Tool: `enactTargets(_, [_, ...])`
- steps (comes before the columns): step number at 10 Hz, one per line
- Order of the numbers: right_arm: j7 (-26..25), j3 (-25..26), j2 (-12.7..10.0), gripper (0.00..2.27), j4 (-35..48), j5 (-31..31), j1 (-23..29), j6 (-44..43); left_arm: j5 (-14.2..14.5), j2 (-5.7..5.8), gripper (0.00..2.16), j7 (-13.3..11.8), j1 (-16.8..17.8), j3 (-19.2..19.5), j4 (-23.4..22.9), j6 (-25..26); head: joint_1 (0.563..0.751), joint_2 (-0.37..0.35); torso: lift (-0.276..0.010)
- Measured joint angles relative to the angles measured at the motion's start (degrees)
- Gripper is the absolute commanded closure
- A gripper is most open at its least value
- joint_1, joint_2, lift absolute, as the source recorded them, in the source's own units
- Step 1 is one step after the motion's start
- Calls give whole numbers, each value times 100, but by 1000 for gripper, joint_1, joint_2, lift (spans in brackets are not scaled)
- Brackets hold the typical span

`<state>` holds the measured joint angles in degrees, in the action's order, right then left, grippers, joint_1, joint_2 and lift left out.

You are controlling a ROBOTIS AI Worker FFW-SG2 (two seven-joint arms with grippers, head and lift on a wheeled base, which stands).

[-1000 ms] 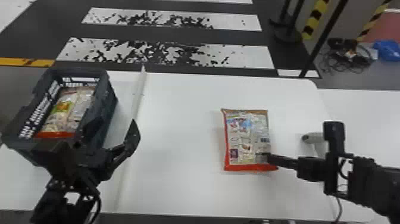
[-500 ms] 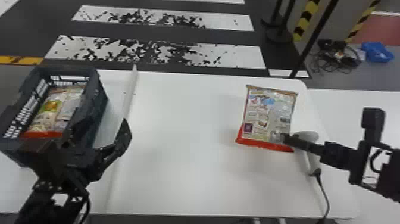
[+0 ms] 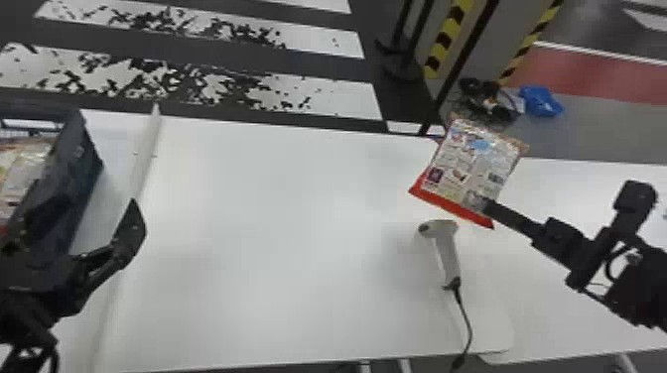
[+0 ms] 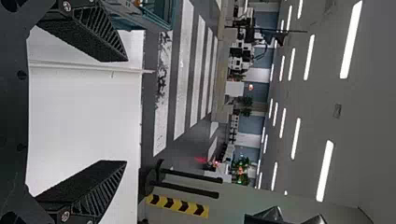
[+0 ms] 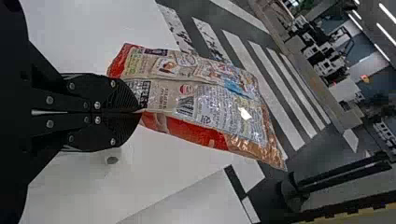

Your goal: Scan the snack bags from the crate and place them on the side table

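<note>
Evidently the right gripper (image 5: 140, 112) is clenched on a snack bag (image 5: 201, 100), pinching its side near the red end; the bag is tilted above the work table (image 3: 278, 248), toward two o'clock from the table's middle as the head sees it. The scanner (image 3: 449, 253) rests toward three o'clock, just beside the bag in that view; the left gripper (image 4: 126, 111) is spread and empty toward nine o'clock, by the crate (image 3: 82, 168) with more of the packaged snacks.

The step in hand looks like taking the bag past the scanner to the side table (image 3: 575, 186) at three o'clock; I cannot tell whether the barcode (image 5: 185, 105) has been read. If not, show that patch squarely to the scanner's window, which seems to face nine o'clock, keeping the film flat; then lift well over the scanner and its cord (image 3: 465, 317), pass toward three o'clock, level the bag, lower until it is supported, and only then part the fingers; the off-centre pinch could let it sag or swing.
</note>
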<state>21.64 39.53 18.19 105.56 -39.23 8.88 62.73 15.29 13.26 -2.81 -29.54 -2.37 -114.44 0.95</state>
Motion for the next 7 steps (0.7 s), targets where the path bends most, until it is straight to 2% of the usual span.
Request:
enactTargets(3, [-473, 399, 34, 2253, -683, -240, -37, -753, -7, 10, 97, 0, -12, -1, -8, 7, 695, -350, -81])
enactTargets(7, [-1338, 518, 86, 2253, -1652, -326, -74, -1816, -17, 11, 97, 0, -17, -16, -9, 7, 695, -350, -81])
